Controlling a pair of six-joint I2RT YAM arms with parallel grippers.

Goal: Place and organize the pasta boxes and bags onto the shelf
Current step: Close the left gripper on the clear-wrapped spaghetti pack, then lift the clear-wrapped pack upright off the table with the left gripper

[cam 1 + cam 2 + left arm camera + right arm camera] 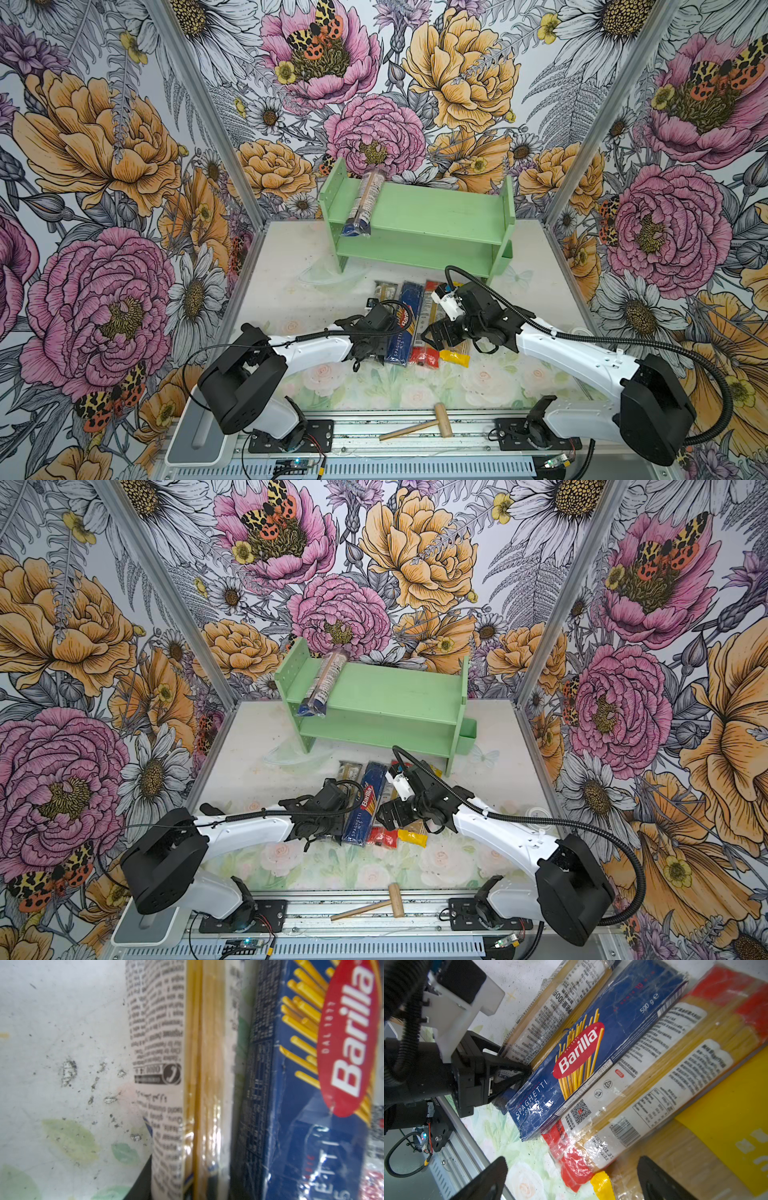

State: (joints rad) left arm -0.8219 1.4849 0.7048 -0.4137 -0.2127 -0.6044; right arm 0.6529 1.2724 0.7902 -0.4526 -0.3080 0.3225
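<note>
The mint-green shelf [436, 216] [386, 696] stands at the back with one blue-ended clear bag [363, 199] [322, 683] lying across its top tier at the left. Side by side on the table lie a clear spaghetti bag [384, 291] [166, 1064] [560, 1007], the dark blue Barilla box [405, 328] [365, 808] [311, 1084] [591, 1049], a red-ended bag [424, 357] [643, 1076] and a yellow bag [455, 357] [726, 1115]. My left gripper [372, 353] [187, 1188] [525, 1072] is shut on the clear spaghetti bag beside the box. My right gripper [436, 336] [571, 1178] hangs open over the near ends of the red-ended and yellow bags.
A small wooden mallet [428, 424] [382, 902] lies on the front rail between the arm bases. A small green bin [467, 737] hangs on the shelf's right panel. A grey-white device [199, 440] sits at the front left corner.
</note>
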